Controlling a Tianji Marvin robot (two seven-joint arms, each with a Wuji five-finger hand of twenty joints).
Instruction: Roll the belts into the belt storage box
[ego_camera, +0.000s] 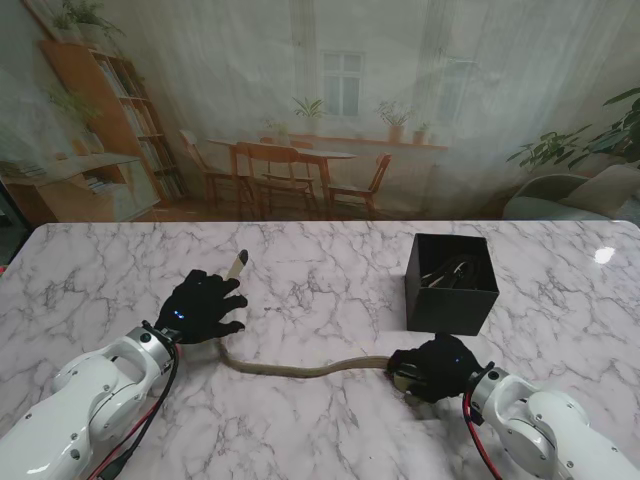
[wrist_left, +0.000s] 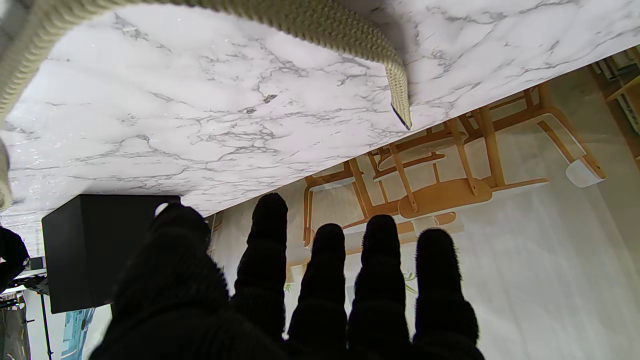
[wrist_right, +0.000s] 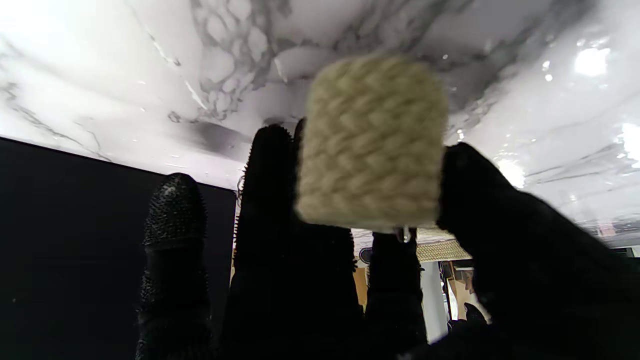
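A beige braided belt (ego_camera: 300, 368) lies stretched across the marble desk (ego_camera: 320, 290), one end near the left hand (ego_camera: 203, 307) and the other at the right hand (ego_camera: 432, 366). The right hand grasps a rolled end of the belt between thumb and fingers, just nearer to me than the black storage box (ego_camera: 451, 284). The left hand hovers above the belt, fingers spread, gripping nothing.
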